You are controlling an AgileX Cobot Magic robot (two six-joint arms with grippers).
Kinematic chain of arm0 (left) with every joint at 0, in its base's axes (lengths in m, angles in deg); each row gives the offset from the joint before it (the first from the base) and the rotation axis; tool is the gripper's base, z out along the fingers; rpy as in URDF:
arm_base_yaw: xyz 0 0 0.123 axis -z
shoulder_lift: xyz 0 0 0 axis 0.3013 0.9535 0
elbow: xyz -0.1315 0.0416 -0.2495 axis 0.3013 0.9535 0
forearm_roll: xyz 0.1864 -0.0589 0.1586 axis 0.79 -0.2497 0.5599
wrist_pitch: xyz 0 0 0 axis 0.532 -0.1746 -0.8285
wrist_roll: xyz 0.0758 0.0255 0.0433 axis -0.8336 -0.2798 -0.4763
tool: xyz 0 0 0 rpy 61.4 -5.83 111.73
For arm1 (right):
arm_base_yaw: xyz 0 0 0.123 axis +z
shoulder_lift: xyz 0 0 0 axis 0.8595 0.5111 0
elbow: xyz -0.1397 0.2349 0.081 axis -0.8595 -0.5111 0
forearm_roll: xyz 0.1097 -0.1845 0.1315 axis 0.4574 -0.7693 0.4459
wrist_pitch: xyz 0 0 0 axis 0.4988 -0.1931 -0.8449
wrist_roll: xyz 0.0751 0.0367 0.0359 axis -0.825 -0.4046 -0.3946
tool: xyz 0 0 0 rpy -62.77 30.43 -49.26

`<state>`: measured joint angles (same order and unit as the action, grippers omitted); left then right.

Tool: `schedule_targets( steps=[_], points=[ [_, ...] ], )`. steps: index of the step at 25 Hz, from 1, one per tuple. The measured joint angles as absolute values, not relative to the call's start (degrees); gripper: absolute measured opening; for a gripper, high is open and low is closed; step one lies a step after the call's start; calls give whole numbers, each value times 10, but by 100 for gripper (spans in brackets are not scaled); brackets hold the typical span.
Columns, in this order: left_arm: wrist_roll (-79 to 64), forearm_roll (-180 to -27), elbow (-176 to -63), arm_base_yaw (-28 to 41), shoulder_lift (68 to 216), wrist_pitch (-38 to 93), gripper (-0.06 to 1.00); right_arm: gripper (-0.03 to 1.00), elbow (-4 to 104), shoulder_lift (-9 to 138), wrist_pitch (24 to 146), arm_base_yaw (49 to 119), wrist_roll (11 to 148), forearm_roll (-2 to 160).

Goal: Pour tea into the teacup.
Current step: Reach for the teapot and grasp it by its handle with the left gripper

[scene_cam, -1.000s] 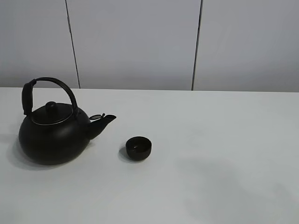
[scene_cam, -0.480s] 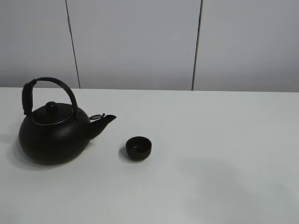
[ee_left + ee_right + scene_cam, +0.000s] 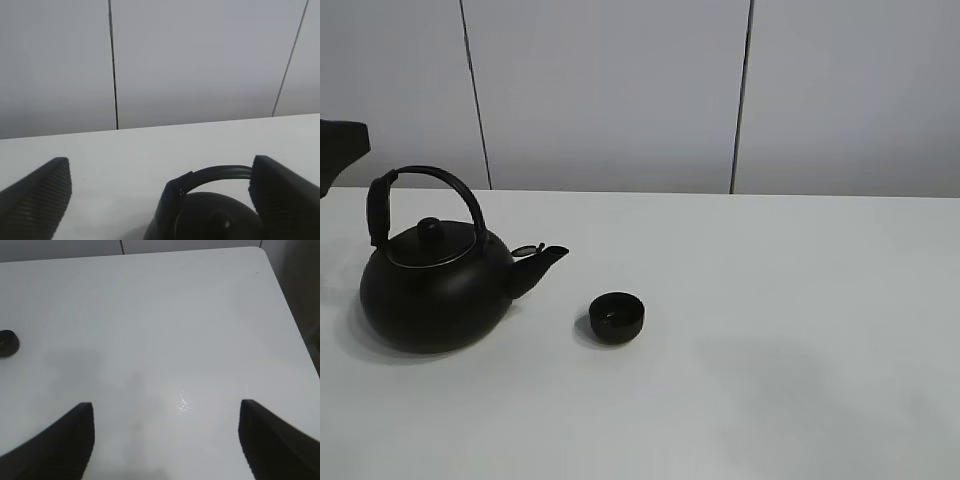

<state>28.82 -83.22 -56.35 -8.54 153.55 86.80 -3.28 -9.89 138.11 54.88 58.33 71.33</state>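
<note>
The small black teacup (image 3: 617, 317) stands on the white table (image 3: 800, 300), just right of the spout of the big black kettle (image 3: 435, 290), which has an arched handle (image 3: 425, 180). A dark part of my left gripper (image 3: 340, 148) shows at the far left edge, above and left of the kettle. In the left wrist view my left gripper (image 3: 160, 165) is open and empty, with the kettle's handle (image 3: 215, 175) between and beyond its fingers. My right gripper (image 3: 167, 405) is open and empty over bare table; the teacup (image 3: 7, 343) lies far off at that view's edge.
A pale panelled wall (image 3: 620, 90) stands behind the table. The right wrist view shows the table's rounded corner and edge (image 3: 285, 295).
A dark part of my left gripper has come into the exterior view at the far left edge. The kettle and teacup have not moved.
</note>
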Motion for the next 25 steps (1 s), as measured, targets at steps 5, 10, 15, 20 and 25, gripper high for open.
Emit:
schedule_targets(
  steps=[5, 10, 15, 20, 25],
  points=[
    [288, -825, -564, -85, 1601, 917, 70, 54, -33, -99, 1381, 549, 583, 714],
    [288, -805, -564, -85, 1659, 954, 70, 54, -33, -99, 1381, 549, 583, 714],
    [286, -803, -570, -85, 1713, 962, 70, 54, -33, -99, 1381, 549, 583, 714],
    [285, -803, -584, -85, 1748, 963, 70, 54, -33, -99, 1381, 549, 583, 714],
    [285, -808, -604, -85, 1764, 964, 70, 54, -33, -99, 1381, 549, 583, 714]
  ],
)
